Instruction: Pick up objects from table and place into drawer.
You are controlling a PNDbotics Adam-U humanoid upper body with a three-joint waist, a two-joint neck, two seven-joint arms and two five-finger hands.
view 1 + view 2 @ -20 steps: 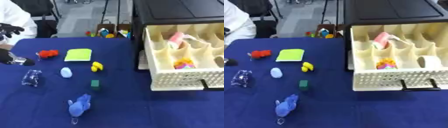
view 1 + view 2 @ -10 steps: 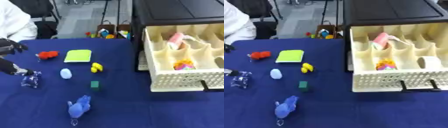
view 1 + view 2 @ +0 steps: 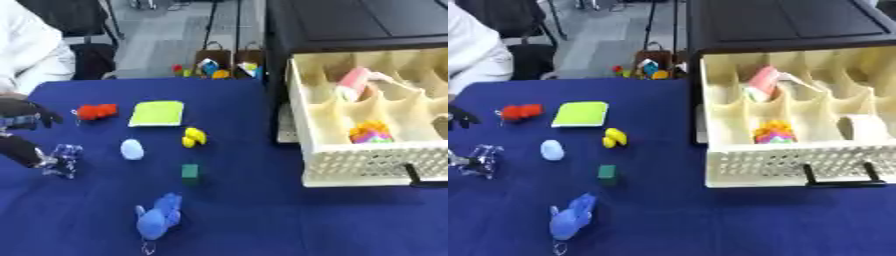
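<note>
Fingers of the black left hand (image 3: 19,150) at the frame's left edge reach toward a crumpled clear-and-blue wrapper (image 3: 63,159). Mid-frame on the blue tablecloth (image 3: 262,220) lie a red toy (image 3: 96,111), lime-green pad (image 3: 158,113), yellow duck (image 3: 193,137), pale-blue egg (image 3: 132,149), green cube (image 3: 190,171) and blue plush (image 3: 158,217). The cream compartmented drawer (image 3: 789,167) stands open at right.

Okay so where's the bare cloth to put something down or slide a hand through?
Bare cloth lies between the yellow duck and the drawer, and along the near edge right of the blue plush toy. The left side is crowded around the left hand.
</note>
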